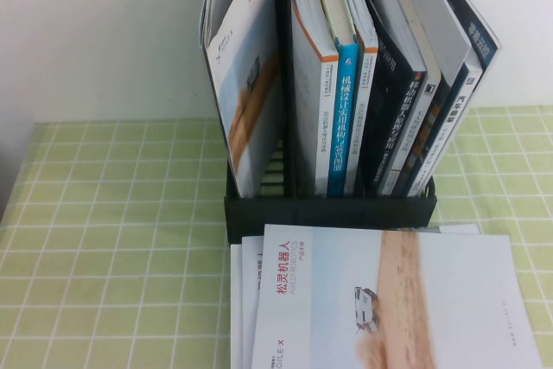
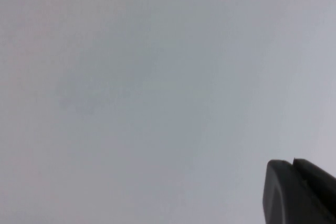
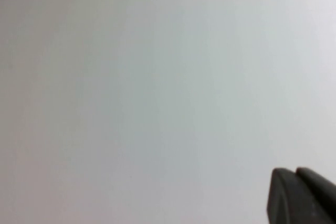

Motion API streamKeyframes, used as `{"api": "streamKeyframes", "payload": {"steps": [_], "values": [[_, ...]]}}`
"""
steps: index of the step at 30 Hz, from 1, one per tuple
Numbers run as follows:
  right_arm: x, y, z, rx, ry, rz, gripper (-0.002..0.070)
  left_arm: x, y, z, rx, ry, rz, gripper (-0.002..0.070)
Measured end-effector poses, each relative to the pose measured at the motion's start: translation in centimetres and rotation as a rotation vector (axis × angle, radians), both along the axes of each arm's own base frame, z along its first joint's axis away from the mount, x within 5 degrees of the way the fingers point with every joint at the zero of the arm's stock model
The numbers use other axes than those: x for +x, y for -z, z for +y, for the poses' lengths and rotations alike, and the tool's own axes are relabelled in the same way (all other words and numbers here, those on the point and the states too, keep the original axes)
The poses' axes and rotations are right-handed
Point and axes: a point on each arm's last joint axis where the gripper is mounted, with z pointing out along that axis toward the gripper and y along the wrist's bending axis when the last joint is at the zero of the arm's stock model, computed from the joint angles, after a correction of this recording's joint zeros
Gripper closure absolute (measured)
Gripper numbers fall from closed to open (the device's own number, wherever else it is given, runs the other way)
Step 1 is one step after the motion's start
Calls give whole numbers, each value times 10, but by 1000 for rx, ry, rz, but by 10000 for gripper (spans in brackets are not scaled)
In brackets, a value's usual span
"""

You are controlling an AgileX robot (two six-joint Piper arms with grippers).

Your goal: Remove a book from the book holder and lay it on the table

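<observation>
The black book holder (image 1: 328, 210) stands on the green checked table (image 1: 112, 239). One white-and-pale-blue book (image 1: 246, 84) with a tan strip leans upright in its left compartment. Identical copies lie flat in a stack on the table in front of the holder; the top one (image 1: 389, 300) shows its red title. Neither arm shows in the high view. The left gripper (image 2: 292, 162) shows only as dark fingertips pressed together against a blank pale surface. The right gripper (image 3: 295, 171) looks the same, shut and empty.
The middle compartment holds a blue-spined book (image 1: 344, 118) between white, orange-trimmed ones. The right compartment holds several dark and white books (image 1: 423, 92) leaning right. A white wall is behind. Bare cloth lies left of the holder.
</observation>
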Motion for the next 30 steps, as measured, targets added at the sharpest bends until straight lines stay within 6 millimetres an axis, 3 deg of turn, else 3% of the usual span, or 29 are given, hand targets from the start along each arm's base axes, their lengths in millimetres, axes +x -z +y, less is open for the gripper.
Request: {"api": "streamKeyframes", "payload": {"steps": [5,10,14,17,24,30], "values": [[6,-54,4,-112,22,62,678,4,-54,-6,73,39,159,678],[44,-74,3,-187,74,333,678,33,-79,-9,104,78,424,678],[74,-61,1,-235,103,567,678,59,-79,-10,106,95,573,678],[84,-47,2,-190,65,700,678,71,-73,-10,95,106,635,678],[105,0,13,-61,-84,955,678,75,-68,-13,46,151,686,678],[122,29,31,-178,-204,1098,678,76,-71,-14,-27,185,645,678]]}}
